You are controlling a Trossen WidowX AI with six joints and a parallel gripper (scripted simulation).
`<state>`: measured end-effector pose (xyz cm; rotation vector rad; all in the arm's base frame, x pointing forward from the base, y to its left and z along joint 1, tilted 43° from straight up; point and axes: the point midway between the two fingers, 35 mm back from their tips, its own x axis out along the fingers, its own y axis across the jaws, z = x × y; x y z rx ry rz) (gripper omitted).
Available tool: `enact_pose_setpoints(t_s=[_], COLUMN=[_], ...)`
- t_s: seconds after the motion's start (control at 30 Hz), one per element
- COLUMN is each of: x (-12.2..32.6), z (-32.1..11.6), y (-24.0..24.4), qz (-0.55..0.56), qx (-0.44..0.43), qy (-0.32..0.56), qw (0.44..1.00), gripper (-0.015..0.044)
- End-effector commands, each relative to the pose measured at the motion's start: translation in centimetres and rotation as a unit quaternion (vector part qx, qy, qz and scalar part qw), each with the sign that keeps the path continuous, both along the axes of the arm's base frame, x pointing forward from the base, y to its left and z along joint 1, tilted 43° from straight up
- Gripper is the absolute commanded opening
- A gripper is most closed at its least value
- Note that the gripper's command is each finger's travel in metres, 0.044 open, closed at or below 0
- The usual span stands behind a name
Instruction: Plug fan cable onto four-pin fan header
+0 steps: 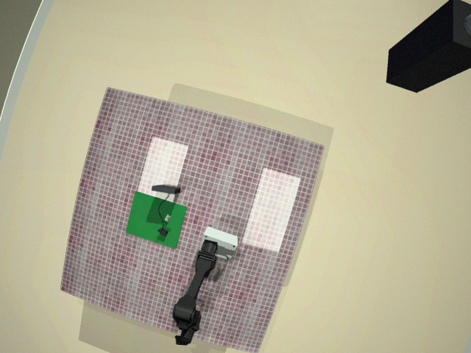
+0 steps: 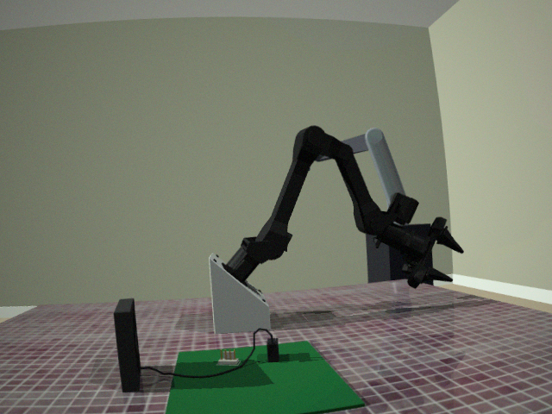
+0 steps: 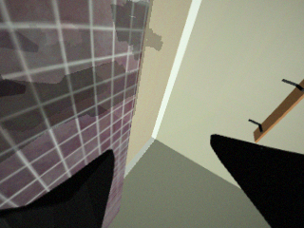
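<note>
The green board [image 1: 140, 223] [image 2: 311, 392] lies on the tiled table. The white four-pin header [image 1: 167, 218] [image 2: 228, 362] stands on it with its pins bare. The black plug [image 1: 163, 231] [image 2: 272, 350] stands upright on the board beside the header, apart from it. Its thin cable [image 2: 196, 377] arches from the plug's top and runs to the dark fan [image 1: 165, 189] [image 2: 126, 345], which stands upright by the board's edge. My gripper [image 2: 457, 266] [image 3: 162, 146] is open and empty, in the air far from the board, beyond the arm's base. The wrist view shows no plug or board.
The pale arm base [image 1: 221, 236] [image 2: 238, 307] stands on the tiled table [image 1: 228, 151] [image 2: 401, 356] near the board. A large dark box [image 1: 422, 53] stands off the table. The wrist view shows the table's edge, the floor and walls.
</note>
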<state>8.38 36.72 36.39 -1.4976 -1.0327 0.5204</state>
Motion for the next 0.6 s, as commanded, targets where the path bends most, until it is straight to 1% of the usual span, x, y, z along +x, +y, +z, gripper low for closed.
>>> enact_pose_setpoints(t_s=[0.0,0.03,0.13,0.23,0.37,0.57], x=[0.0,0.0,0.1,1.7,6.6,14.5], z=[0.0,0.0,0.0,-0.7,-2.7,-6.9], y=[0.0,0.0,0.0,0.1,-0.2,-2.5], qz=[0.000,0.000,-0.001,-0.010,-0.042,-0.104], qx=[0.000,0.000,-0.001,-0.009,-0.032,-0.068], qy=[0.000,0.000,0.001,0.018,0.075,0.192], qw=[1.000,1.000,1.000,1.000,0.996,0.973], gripper=[0.0426,0.0440,0.0440,0.0440,0.0440,0.0440])
